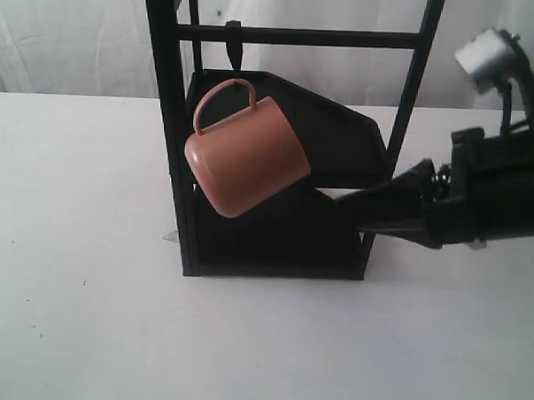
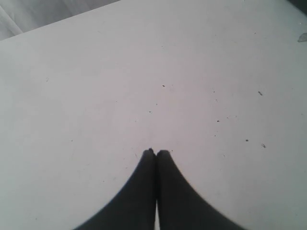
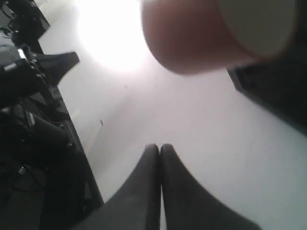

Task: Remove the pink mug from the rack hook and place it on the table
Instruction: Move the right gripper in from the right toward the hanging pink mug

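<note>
The pink mug (image 1: 245, 154) hangs tilted by its thin loop handle from the rack hook (image 1: 232, 41), a short black peg under the frame's thin horizontal bar. Its body is clear of the table (image 1: 69, 262). My right gripper (image 1: 365, 225) is shut and empty, pointing left, low and to the right of the mug with a gap between them. In the right wrist view the mug (image 3: 192, 38) shows its cream inside ahead of the shut fingertips (image 3: 159, 146). My left gripper (image 2: 156, 152) is shut over bare table (image 2: 96, 86); the exterior view does not show it.
Thick black upright posts (image 1: 172, 134) and angular black shelves (image 1: 332, 132) stand around and behind the mug. A small grey scrap (image 1: 170, 237) lies at the frame's left foot. Dark equipment (image 3: 29, 96) sits past the table's edge in the right wrist view.
</note>
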Controlling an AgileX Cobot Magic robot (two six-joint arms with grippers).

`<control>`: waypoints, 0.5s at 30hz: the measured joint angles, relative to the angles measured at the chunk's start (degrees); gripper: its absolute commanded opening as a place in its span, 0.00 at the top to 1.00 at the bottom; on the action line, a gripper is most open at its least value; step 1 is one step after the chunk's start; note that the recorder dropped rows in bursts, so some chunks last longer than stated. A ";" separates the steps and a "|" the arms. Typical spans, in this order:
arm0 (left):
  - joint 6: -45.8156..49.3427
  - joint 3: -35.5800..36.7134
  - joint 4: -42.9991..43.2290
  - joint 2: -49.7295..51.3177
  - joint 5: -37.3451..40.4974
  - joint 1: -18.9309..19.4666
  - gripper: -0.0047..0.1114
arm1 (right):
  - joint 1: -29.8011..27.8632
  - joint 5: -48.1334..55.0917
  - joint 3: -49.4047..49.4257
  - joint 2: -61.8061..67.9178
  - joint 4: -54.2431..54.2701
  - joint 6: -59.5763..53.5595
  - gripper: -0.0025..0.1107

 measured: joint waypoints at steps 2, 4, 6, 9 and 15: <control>0.00 0.00 0.00 0.00 0.00 0.00 0.96 | 1.99 0.71 -2.05 0.00 0.34 -0.68 0.98; 0.00 0.00 0.00 0.00 0.00 0.00 0.96 | 4.97 0.94 -2.71 0.00 0.23 -1.80 0.98; 0.00 0.00 0.00 0.00 0.00 0.00 0.96 | 8.02 0.37 -2.71 0.10 -0.17 -2.48 0.98; 0.00 0.00 0.00 0.00 0.00 0.00 0.96 | 10.82 -1.04 -3.28 0.10 0.08 -2.73 0.98; 0.00 0.00 0.00 0.00 0.00 0.00 0.96 | 11.49 -6.35 -4.25 -0.56 1.59 -4.14 0.87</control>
